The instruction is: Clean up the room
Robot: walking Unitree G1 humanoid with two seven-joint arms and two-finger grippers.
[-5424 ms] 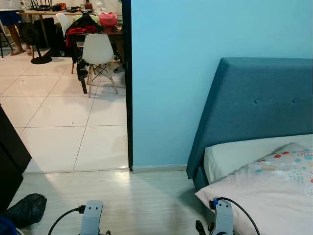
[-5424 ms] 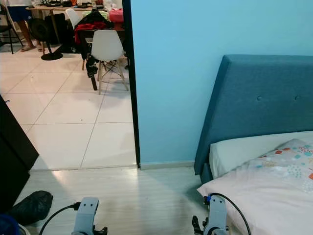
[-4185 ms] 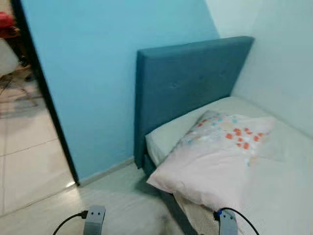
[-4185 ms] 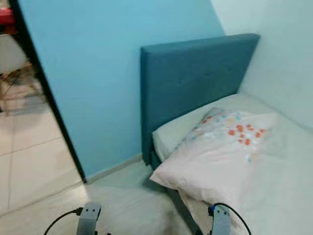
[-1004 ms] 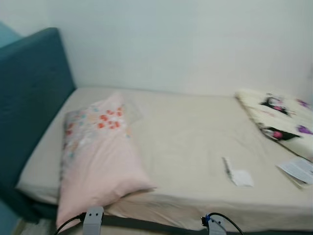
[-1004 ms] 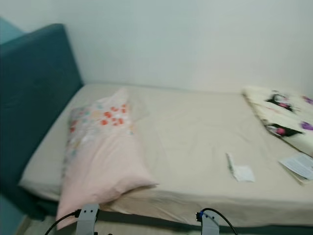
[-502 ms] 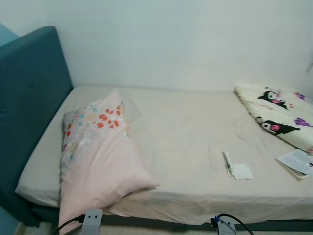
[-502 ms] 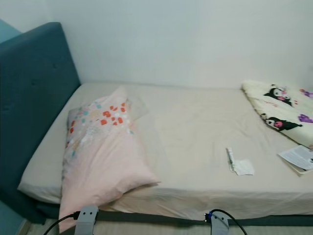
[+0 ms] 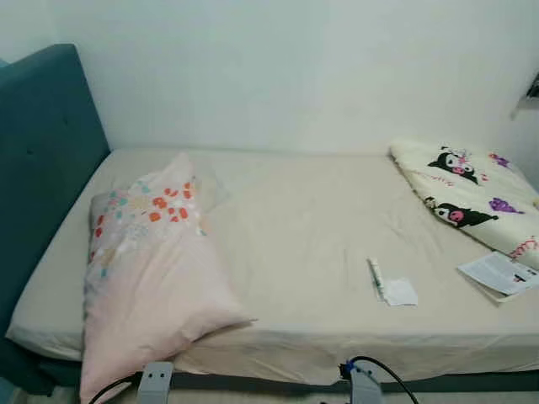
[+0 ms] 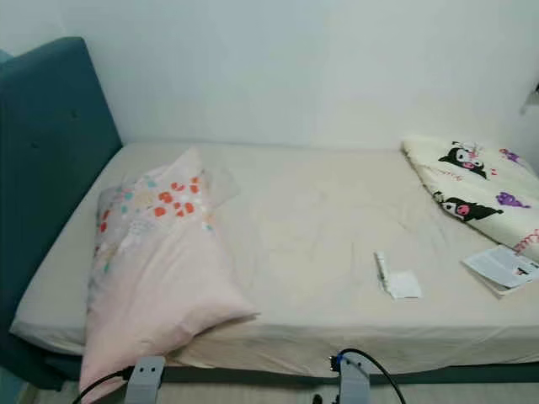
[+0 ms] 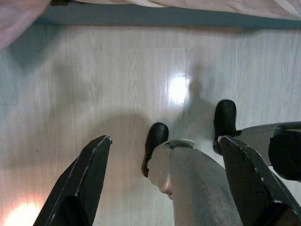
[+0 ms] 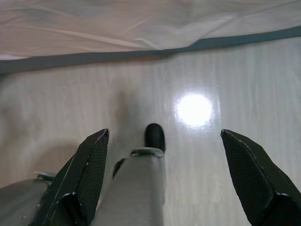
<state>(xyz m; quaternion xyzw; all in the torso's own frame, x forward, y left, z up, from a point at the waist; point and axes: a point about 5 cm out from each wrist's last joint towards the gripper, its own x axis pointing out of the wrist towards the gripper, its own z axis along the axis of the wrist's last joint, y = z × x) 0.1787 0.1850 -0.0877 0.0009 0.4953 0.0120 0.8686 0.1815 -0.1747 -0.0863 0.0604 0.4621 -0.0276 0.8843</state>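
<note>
Facing a bed (image 9: 303, 252) with a beige sheet, set against a white wall, teal headboard (image 9: 38, 160) on the robot's left. A pink pillow (image 9: 147, 278) with a floral end lies near the headboard, its lower corner hanging over the mattress edge. Toward the right: a small white tube (image 9: 375, 274) touching a crumpled paper slip (image 9: 400, 292), a leaflet (image 9: 501, 273) at the far right edge, and a folded cartoon-print blanket (image 9: 467, 189) behind it. All lie up on the mattress, well apart from both grippers. Left gripper (image 11: 164, 183) and right gripper (image 12: 164, 179) hang low over pale wood floor (image 11: 94, 94) beside the bed base, fingers spread wide, holding nothing.
</note>
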